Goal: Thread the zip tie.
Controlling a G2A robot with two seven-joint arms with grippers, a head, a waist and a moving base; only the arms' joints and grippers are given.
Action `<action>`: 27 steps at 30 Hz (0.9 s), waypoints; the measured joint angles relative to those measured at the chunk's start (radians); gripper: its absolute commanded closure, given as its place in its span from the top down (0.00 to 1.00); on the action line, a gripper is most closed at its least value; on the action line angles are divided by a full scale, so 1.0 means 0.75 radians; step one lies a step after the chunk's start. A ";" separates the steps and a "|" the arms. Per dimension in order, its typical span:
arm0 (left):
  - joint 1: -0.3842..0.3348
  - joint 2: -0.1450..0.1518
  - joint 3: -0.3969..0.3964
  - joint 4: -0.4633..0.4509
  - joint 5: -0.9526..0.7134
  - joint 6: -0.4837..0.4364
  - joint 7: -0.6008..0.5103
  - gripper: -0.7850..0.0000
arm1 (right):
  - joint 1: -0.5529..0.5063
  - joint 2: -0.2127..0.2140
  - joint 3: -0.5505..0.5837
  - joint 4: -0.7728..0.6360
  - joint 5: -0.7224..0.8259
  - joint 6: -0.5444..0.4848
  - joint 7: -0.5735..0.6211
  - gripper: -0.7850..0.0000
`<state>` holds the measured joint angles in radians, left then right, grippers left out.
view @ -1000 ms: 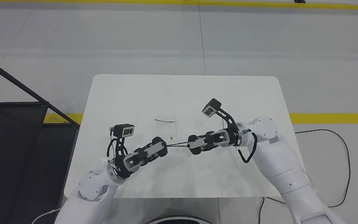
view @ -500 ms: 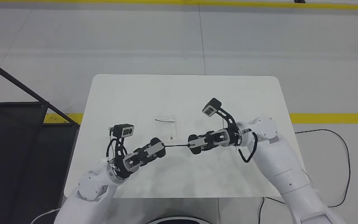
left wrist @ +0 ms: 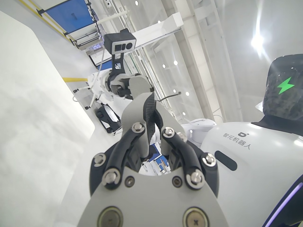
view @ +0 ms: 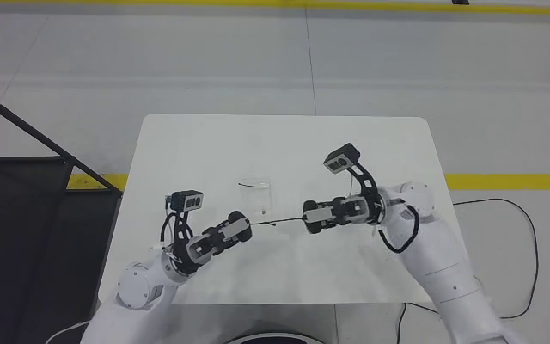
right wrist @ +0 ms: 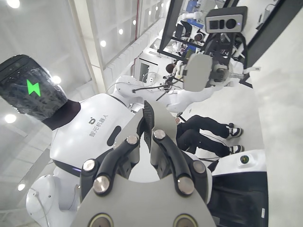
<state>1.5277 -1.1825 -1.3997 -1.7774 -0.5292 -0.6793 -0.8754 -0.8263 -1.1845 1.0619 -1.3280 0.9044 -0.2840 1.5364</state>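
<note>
Just near of the table's middle, both arms point at each other, and the tie runs as a thin black line from one to the other. It lies nearly level from left to right, above the white top, and looks straight rather than slack.

The left gripper comes in from the near left corner and meets the tie's left end. In its wrist view the two grey fingers are pressed flat together with no gap, and a thin dark strand leaves their tips. So it is clamped on the tie.

The right gripper comes in from the right side and meets the tie's right end. Its fingers are also closed tight against each other. In the top view the black line ends right at its tips, so it seems to be pinching that end, though the contact itself is too small to make out. The right wrist view shows the left gripper farther off, with thin black strands in front of it.

A small clear tub stands on the table just far of the tie, nearer the left gripper than the right. It is apart from both grippers and the tie. Beyond the table's left edge stands a black frame, and a yellow line crosses the floor on the right.
</note>
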 measured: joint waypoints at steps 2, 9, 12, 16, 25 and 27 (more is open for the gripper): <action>0.005 0.002 -0.004 -0.001 -0.005 -0.003 -0.004 0.00 | -0.016 0.007 0.012 -0.019 0.024 0.001 -0.001 0.00; 0.021 0.008 -0.018 0.002 -0.026 -0.021 -0.019 0.00 | -0.016 0.026 0.006 -0.029 0.054 0.016 -0.001 0.00; 0.025 0.011 -0.026 0.009 -0.036 -0.026 -0.025 0.00 | -0.017 0.031 0.009 -0.033 0.084 0.001 -0.001 0.00; 0.025 0.013 -0.028 0.018 -0.041 -0.029 -0.029 0.00 | -0.022 0.038 0.015 -0.044 0.124 -0.001 -0.001 0.00; 0.019 0.018 -0.022 0.028 -0.031 -0.034 -0.031 0.00 | -0.027 0.058 0.007 -0.061 0.176 0.000 -0.001 0.00; 0.018 0.019 -0.020 0.031 -0.029 -0.034 -0.030 0.00 | -0.025 0.062 0.001 -0.061 0.184 0.000 -0.001 0.00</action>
<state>1.5409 -1.1686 -1.4146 -1.7544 -0.5509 -0.7045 -0.8978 -0.8449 -1.1379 1.0624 -1.3741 1.0421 -0.2841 1.5359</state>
